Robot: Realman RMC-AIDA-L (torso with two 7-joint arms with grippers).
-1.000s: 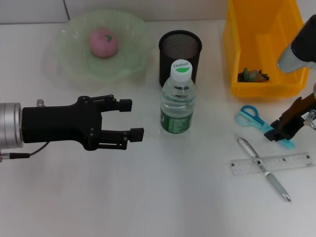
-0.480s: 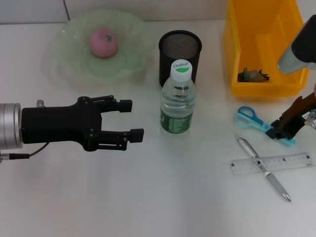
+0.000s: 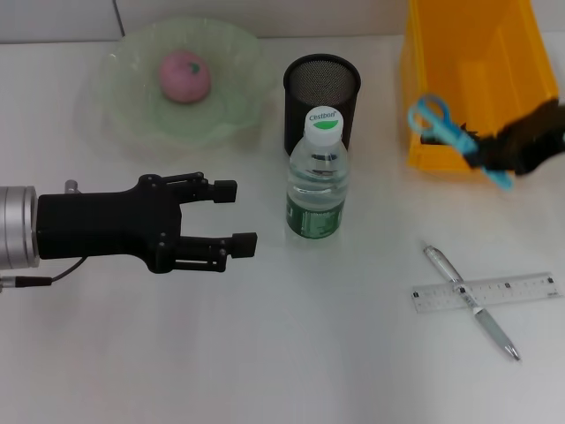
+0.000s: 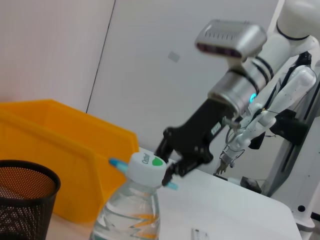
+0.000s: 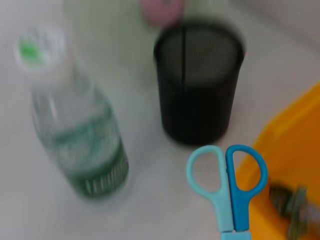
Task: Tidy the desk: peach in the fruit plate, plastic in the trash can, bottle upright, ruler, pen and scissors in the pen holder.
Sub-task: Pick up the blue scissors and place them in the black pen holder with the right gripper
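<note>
The work surface is a plain white desk (image 3: 335, 353), backed by a pale wall (image 4: 150, 60) that shows in the left wrist view.

At the far left of the desk sits a translucent green fruit plate (image 3: 132, 115) with the pink peach (image 3: 184, 76) resting in it. Near the middle, the black mesh pen holder (image 3: 321, 102) stands upright, and just in front of it, on the robot's side, the water bottle (image 3: 318, 181) stands upright with its white and green cap on. The yellow bin serving as trash can (image 3: 468, 79) occupies the far right; a dark crumpled scrap of plastic (image 5: 295, 210) lies inside it.

The right gripper (image 3: 521, 146) hangs in the air over the front edge of the trash can, clamped on the blade end of the blue scissors (image 3: 450, 132), whose handle loops point toward the pen holder. The scissors are clear of the desk.

On the near right of the desk the clear ruler (image 3: 485, 293) lies flat, with the silver pen (image 3: 470, 300) lying diagonally across it, touching.

The left gripper (image 3: 237, 215) hovers above the desk to the left of the bottle, its fingers spread apart and holding nothing, pointed toward the bottle but apart from it.
</note>
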